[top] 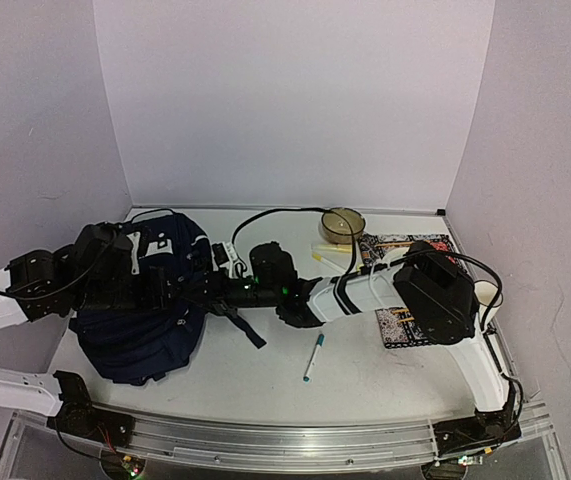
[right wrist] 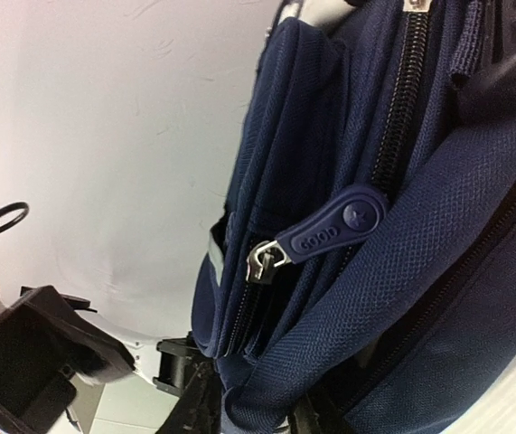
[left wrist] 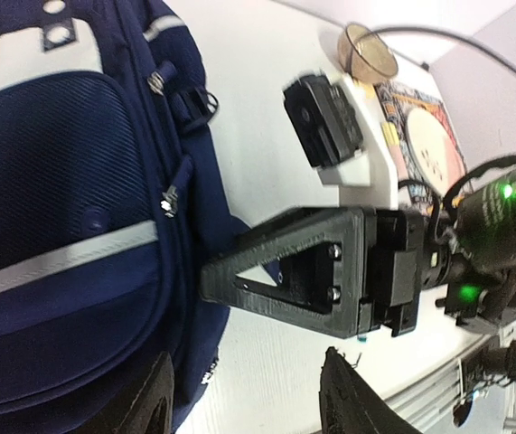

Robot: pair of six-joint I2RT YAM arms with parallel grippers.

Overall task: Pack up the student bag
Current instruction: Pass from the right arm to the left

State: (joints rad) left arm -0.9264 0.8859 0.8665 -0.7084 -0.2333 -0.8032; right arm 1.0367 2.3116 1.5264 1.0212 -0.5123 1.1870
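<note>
Toward the left of the surface (top: 385,385) lies the bag (top: 135,340), slumped in a dark heap, and both my arms meet over it. My left jaws hang beside its front pocket, spread apart and holding nothing. The left wrist view shows my left fingers (left wrist: 352,402) at the bottom edge, with only the bag's rim and bare surface in the gap. My right arm (top: 365,295) stretches across from the right, and the tip of its finger (left wrist: 285,271) touches the bag's side. Whether the right jaws are pinching fabric or merely pressed against it I cannot tell, though the right wrist view shows the tips against the fabric at its bottom edge. That view does show a blue zipper pull (right wrist: 330,231) hanging off its slider, and the zipper tracks around it look closed.

Well apart from the bag, a pen (top: 313,357) lies near the middle. A bowl (top: 343,225) and patterned books (top: 397,328) sit further right, around my right arm. None of them is in the bag, so I judge the packing hardly begun. The step in hand is getting a compartment open.

As I read it, the next move calls for the right jaws to close squarely on that pull tab rather than on loose cloth. They should then draw it along the track while the left jaws pin the bag so it doesn't drag. The fabric looks soft and likely to bunch, so a steady pull in line with the track matters.
</note>
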